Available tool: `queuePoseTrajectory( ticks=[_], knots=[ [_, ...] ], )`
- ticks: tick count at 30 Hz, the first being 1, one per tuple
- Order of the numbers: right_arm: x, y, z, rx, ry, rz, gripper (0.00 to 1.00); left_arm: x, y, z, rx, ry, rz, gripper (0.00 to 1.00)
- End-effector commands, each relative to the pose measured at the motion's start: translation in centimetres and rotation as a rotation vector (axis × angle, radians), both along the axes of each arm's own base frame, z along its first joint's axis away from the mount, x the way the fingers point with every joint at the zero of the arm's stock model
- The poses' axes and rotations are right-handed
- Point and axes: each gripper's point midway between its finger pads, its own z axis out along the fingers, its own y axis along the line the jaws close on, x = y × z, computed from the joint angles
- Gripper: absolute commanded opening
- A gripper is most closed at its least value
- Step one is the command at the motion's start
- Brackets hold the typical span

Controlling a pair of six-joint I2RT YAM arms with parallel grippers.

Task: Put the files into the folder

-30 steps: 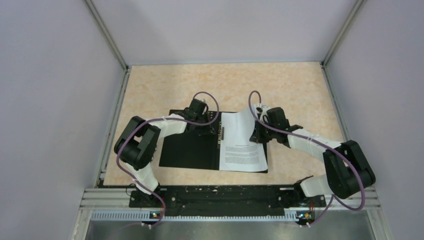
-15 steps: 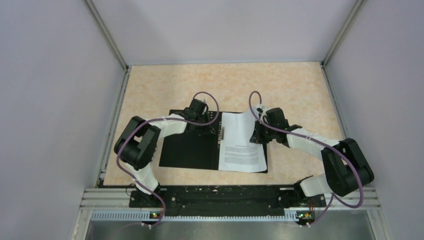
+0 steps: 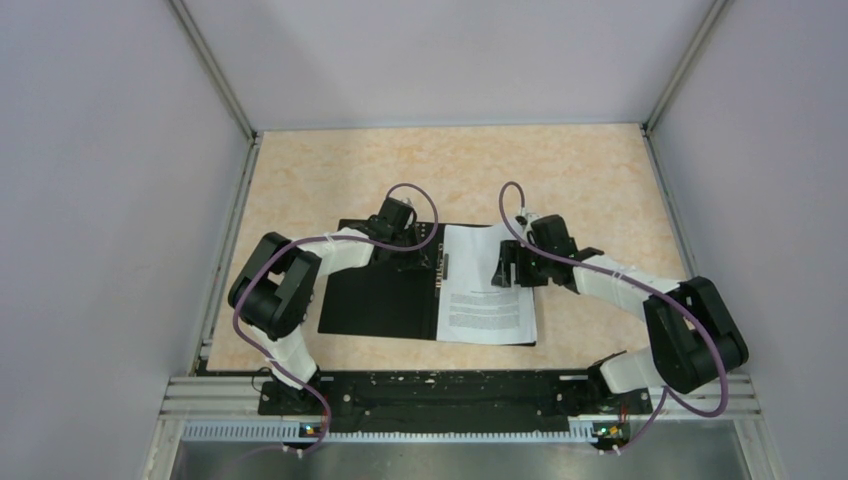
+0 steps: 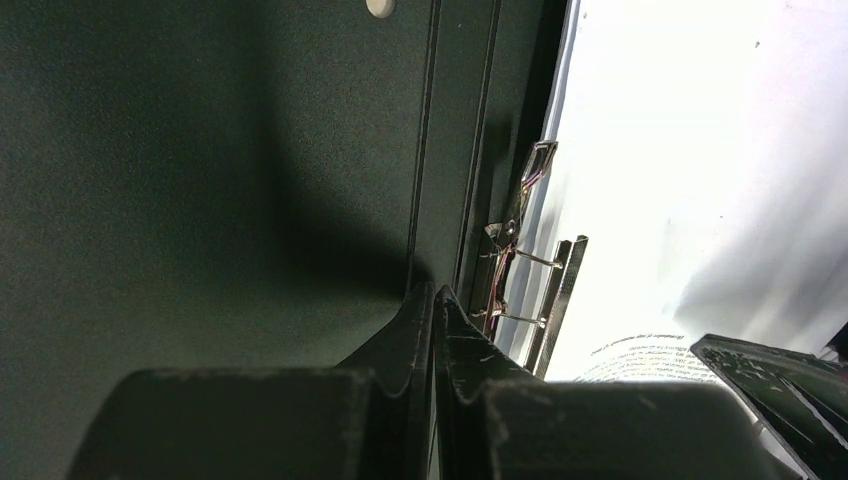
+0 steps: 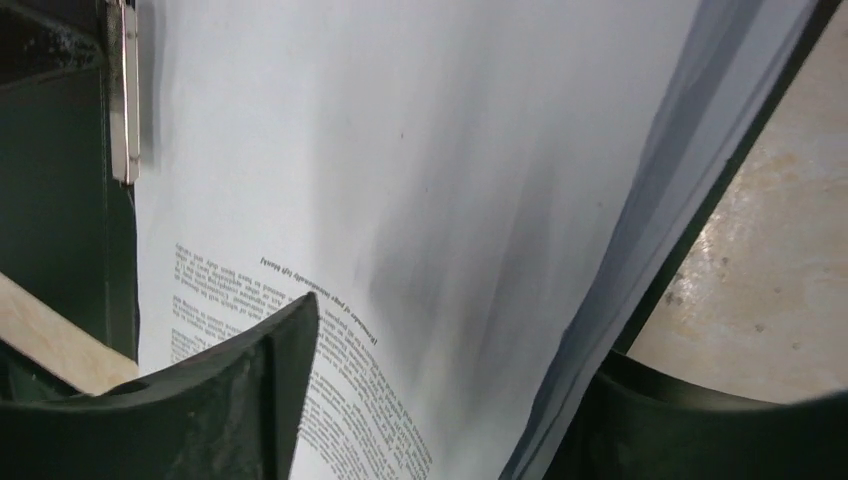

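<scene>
The folder (image 3: 380,300) lies open on the table, black inside up, with its metal spine clip (image 4: 520,215) in the middle. The files (image 3: 485,300), white printed sheets, rest on its right half beside the clip. My left gripper (image 3: 415,255) is shut with nothing between its fingers, its tips (image 4: 434,295) down on the black cover just left of the spine. My right gripper (image 3: 505,265) stands open over the far right part of the files (image 5: 400,150). One finger (image 5: 270,370) is above the printed text and the other is past the sheets' right edge.
Bare beige tabletop (image 3: 600,180) surrounds the folder. Grey walls close in the left, right and far sides. The arms' base rail (image 3: 440,390) runs along the near edge.
My right gripper has opened and let go of the files' right edge. The raised sheets have sunk a little but still bow up at their right side. The left arm has not moved.
</scene>
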Motion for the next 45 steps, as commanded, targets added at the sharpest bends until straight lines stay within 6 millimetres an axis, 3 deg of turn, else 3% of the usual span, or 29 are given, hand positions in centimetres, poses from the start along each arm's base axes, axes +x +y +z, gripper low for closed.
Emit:
queuePoseTrajectory(
  ticks=[1, 2, 7, 15, 19, 23, 26, 33, 36, 40, 45],
  knots=[
    [1.9, 0.0, 2.0, -0.026, -0.067, -0.031, 0.74, -0.1, 0.4, -0.6, 0.033, 0.003, -0.004, 0.04],
    [1.9, -0.1, 2.0, -0.034, -0.068, -0.037, 0.82, -0.1, 0.4, -0.5, 0.031, 0.003, -0.002, 0.04],
    [2.3, -1.3, 2.0, -0.092, -0.063, -0.083, 0.98, -0.1, 0.3, -0.4, 0.031, 0.000, -0.006, 0.04],
    [3.5, -4.1, 2.6, -0.153, -0.076, -0.186, 0.99, 0.2, 0.2, 0.2, 0.028, -0.014, -0.016, 0.04],
    [4.6, -6.0, 4.2, -0.180, -0.119, -0.248, 0.99, 0.5, 0.0, 1.0, 0.026, -0.033, -0.027, 0.05],
    [5.0, -5.8, 5.4, -0.185, -0.135, -0.267, 0.97, 1.1, -0.1, 2.6, 0.022, -0.069, -0.031, 0.06],
    [4.7, -3.5, 6.0, -0.163, -0.150, -0.248, 0.89, 1.7, 0.4, 4.1, 0.025, -0.099, -0.022, 0.08],
    [3.1, 6.1, 6.6, -0.126, -0.155, -0.150, 0.77, 2.2, 3.4, 7.9, 0.029, -0.182, 0.041, 0.21],
    [3.9, 9.4, 7.1, -0.098, -0.170, -0.131, 0.62, 1.8, 5.1, 8.8, 0.025, -0.200, 0.073, 0.27],
    [4.9, 12.2, 6.8, -0.094, -0.195, -0.123, 0.46, 0.9, 7.5, 10.0, 0.023, -0.228, 0.117, 0.31],
    [5.7, 14.0, 5.5, -0.108, -0.188, -0.116, 0.43, 0.0, 9.3, 10.8, 0.034, -0.252, 0.142, 0.32]
  ],
)
